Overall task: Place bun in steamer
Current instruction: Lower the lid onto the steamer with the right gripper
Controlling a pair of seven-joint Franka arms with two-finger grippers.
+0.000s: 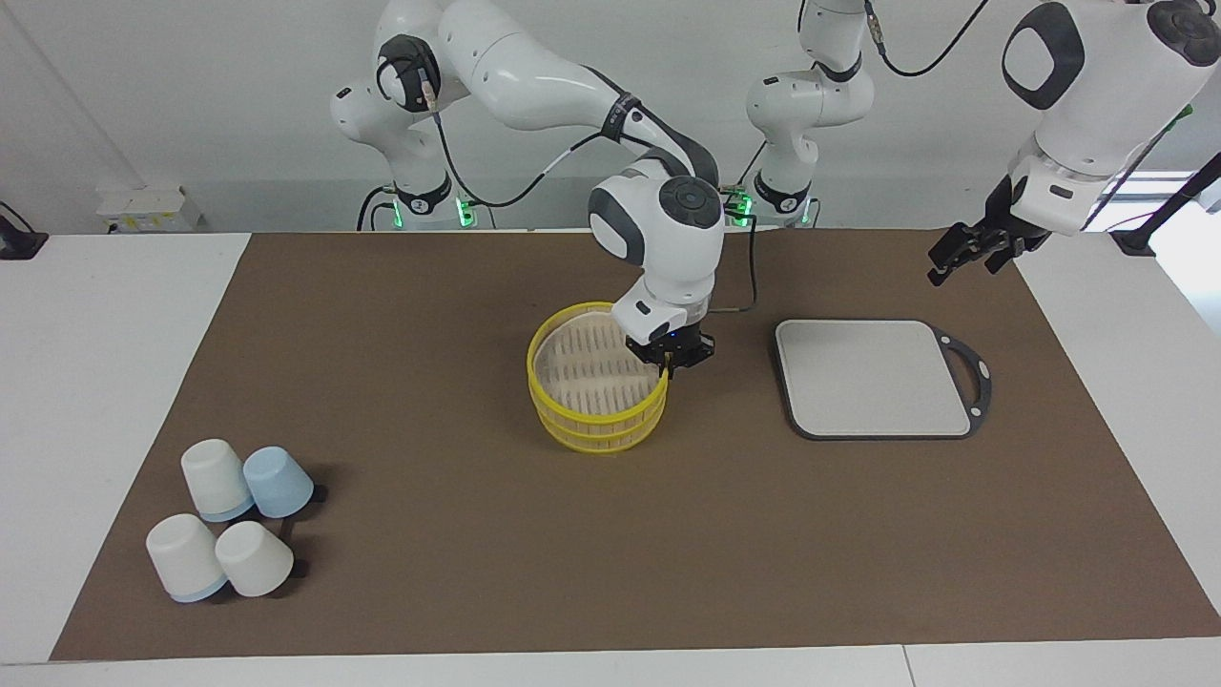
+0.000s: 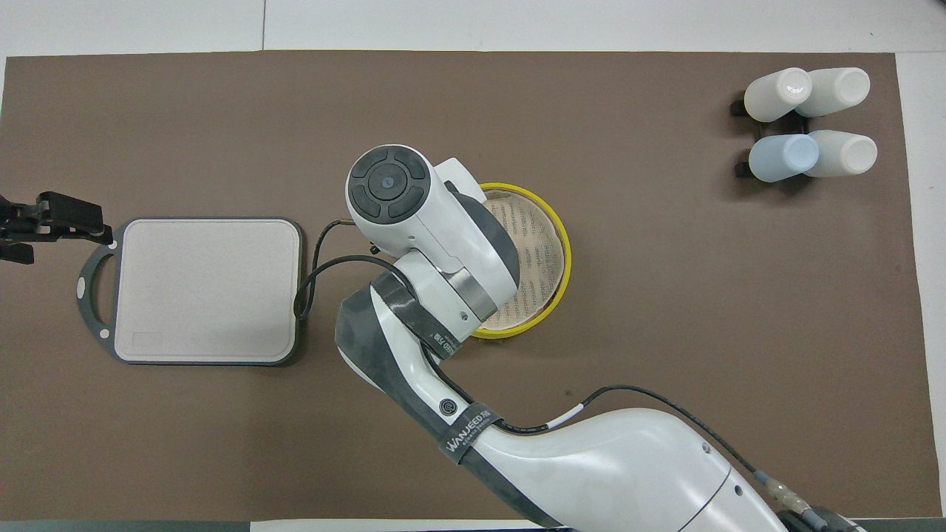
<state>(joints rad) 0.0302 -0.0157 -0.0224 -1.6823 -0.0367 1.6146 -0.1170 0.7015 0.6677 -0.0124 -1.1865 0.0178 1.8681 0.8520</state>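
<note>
Facing view shows the right gripper [image 1: 671, 361] down at the steamer [image 1: 596, 382] rim, on the side toward the left arm's end of the bench; overhead view hides that gripper fully under the right arm's own wrist and forearm, only part of the steamer [image 2: 543, 255] floor and yellow rim visible there. Right jaws closed, tips pinched on the steamer's yellow rim. Steamer sits mid-bench on the brown mat [image 1: 458, 401], two tiers, slatted floor bare in both views. Bun not seen in either view; cannot tell where it is. Left gripper [image 1: 963, 253] hangs in the air over the mat edge at the left arm's end, beside the handle end of the grey board [image 1: 873, 377]; jaws spread wide, holding nothing. Overhead view shows the left gripper [image 2: 44, 225] at the frame edge just beside the board [image 2: 207, 288] handle ring. Four upside-down cups [image 1: 234, 520], three white and one blue, clustered at the right arm's end, well apart from the steamer. Writing: strap on the right arm reads "WANJEED" in the overhead view; smaller print on a second strap not readable.
</note>
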